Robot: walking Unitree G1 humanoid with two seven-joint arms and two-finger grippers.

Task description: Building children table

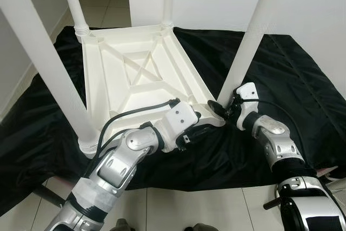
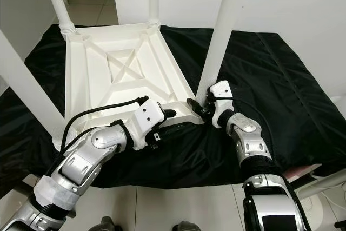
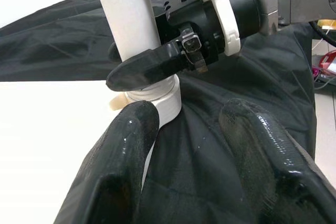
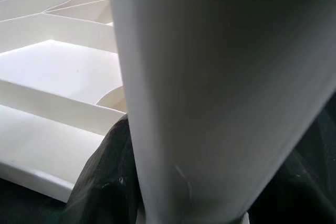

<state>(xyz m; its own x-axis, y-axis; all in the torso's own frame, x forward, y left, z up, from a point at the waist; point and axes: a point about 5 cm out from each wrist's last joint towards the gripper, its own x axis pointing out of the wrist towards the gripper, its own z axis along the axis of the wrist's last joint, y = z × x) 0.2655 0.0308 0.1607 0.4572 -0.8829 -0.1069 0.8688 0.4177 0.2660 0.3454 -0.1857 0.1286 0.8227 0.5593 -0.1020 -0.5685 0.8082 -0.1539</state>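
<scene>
Right now the white table top (image 1: 135, 74) lies upside down on the black cloth (image 1: 292, 79), and the near-right leg (image 1: 250, 41) stands straight up in its corner socket (image 3: 157, 100). The right gripper (image 1: 221, 109) is open around the bottom of that leg, so its long way runs up and down, across the fingers. The left gripper (image 3: 205, 145) waits just beside the same corner with its fingers (image 3: 131, 145) apart, holding nothing.
</scene>
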